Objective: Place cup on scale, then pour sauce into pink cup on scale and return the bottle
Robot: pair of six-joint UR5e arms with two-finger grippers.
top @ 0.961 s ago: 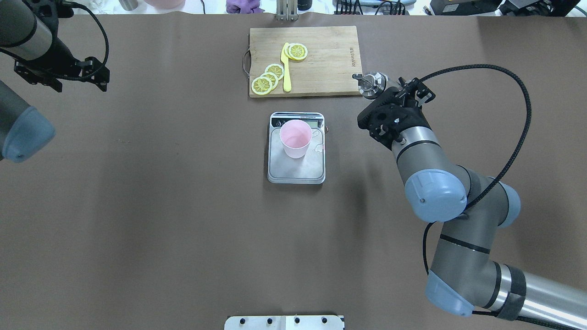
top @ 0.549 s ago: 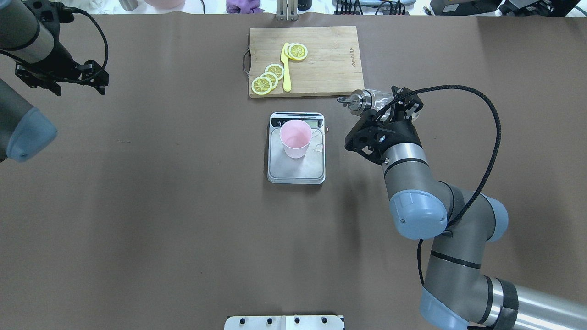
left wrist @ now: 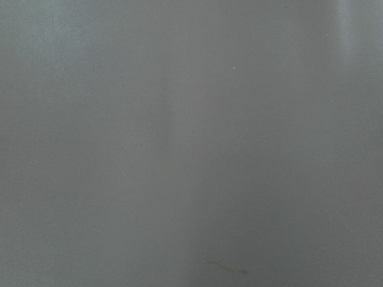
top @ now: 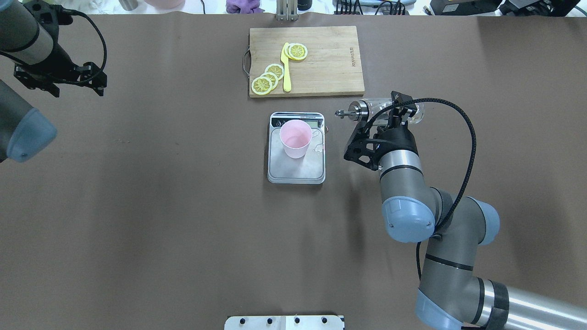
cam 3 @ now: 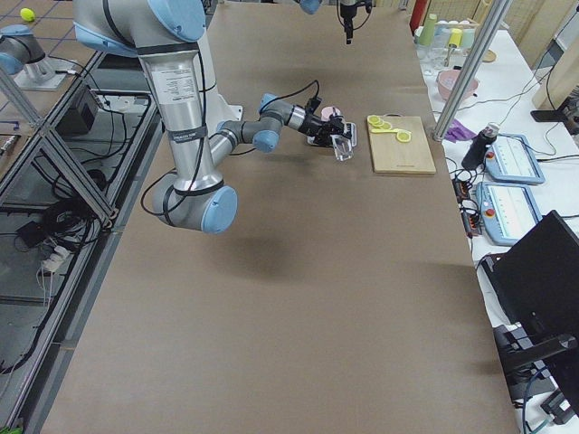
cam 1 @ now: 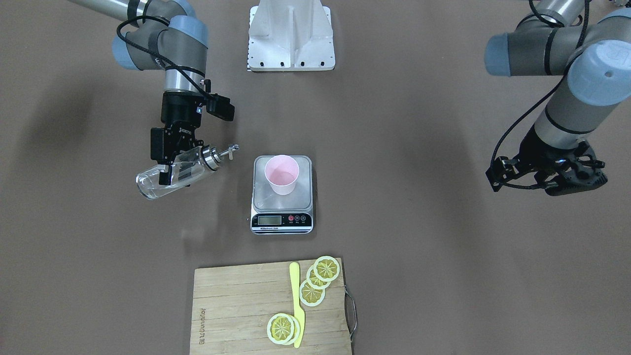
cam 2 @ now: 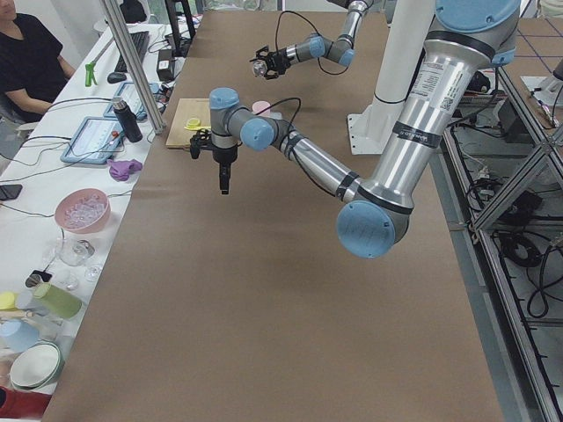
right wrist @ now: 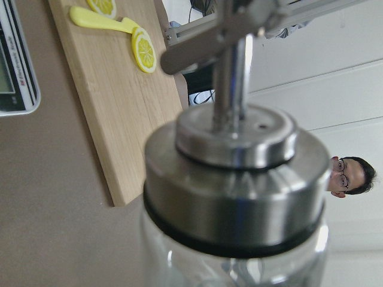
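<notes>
— Where is the bottle (cam 1: 148, 186)?
— Clamped in the right gripper (cam 1: 173, 170) and tipped nearly flat, its spout toward the cup (cam 1: 281, 178) but off to the side of the scale (cam 1: 260, 199). The front view shows that; the right wrist view shows mostly its metal cap (right wrist: 230, 173).
— The cup?
— Upright on the scale.
— Left gripper (top: 59, 78)?
— Well apart from all of it. Its jaws are wide apart.

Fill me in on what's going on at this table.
The right claw grips the bottle, tipped almost on its side with the spout aimed at the cup. The cup stands on the scale. The bottle is beside the scale, not over the cup, and nothing is pouring. The left arm hangs far off to the side, touching nothing.
</notes>
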